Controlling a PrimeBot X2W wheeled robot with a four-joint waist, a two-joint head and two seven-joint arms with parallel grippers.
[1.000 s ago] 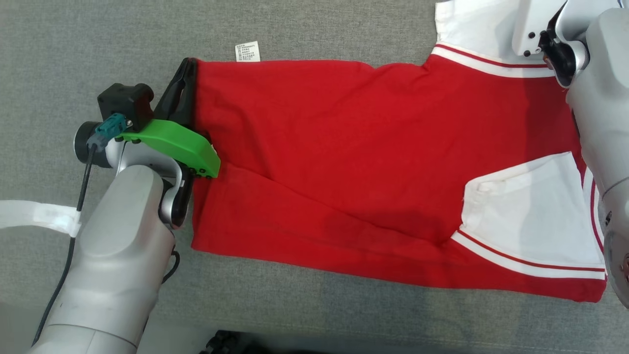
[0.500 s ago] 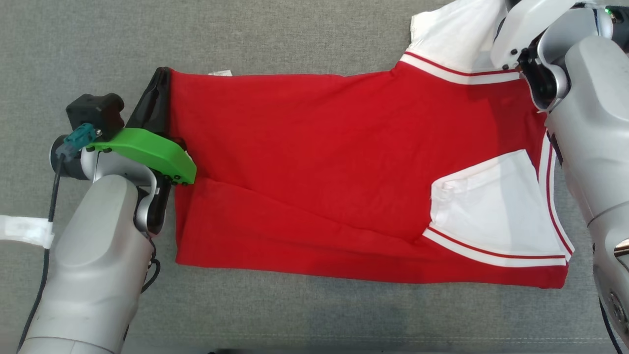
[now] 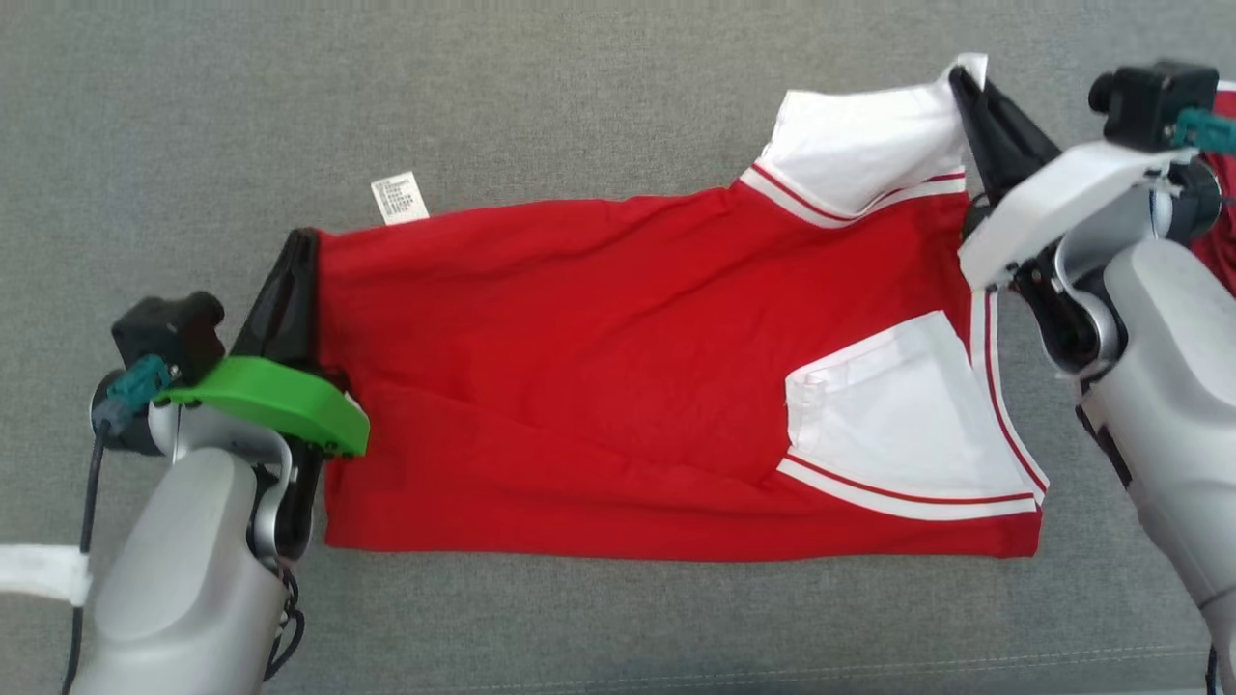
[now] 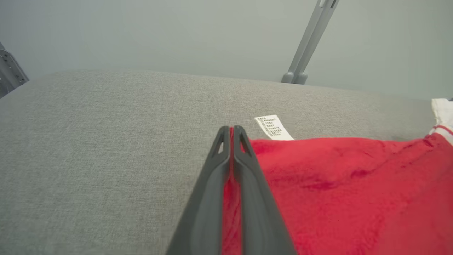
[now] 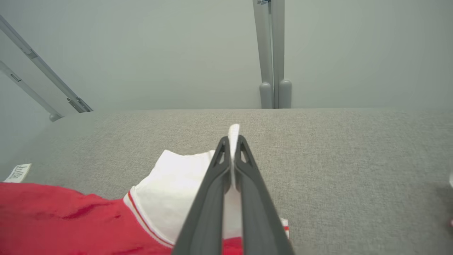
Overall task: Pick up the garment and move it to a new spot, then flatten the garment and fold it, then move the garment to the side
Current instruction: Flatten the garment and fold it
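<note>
Two pinches on the garment (image 3: 579, 367) — left fingers (image 3: 285, 301) clenched at hem, right fingers (image 3: 999, 135) at sleeve.

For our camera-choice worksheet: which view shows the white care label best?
Left wrist view: the care label lies nearest, print lines visible. Head view shows it small; right wrist view, tiny at its left edge.

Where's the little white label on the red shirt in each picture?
Head view: small white printed label, upper left, at the red shirt's edge.
Left wrist view: label just right of centre.
Right wrist view: label at left edge, lower half.
Shared landmark: the red shirt.
</note>
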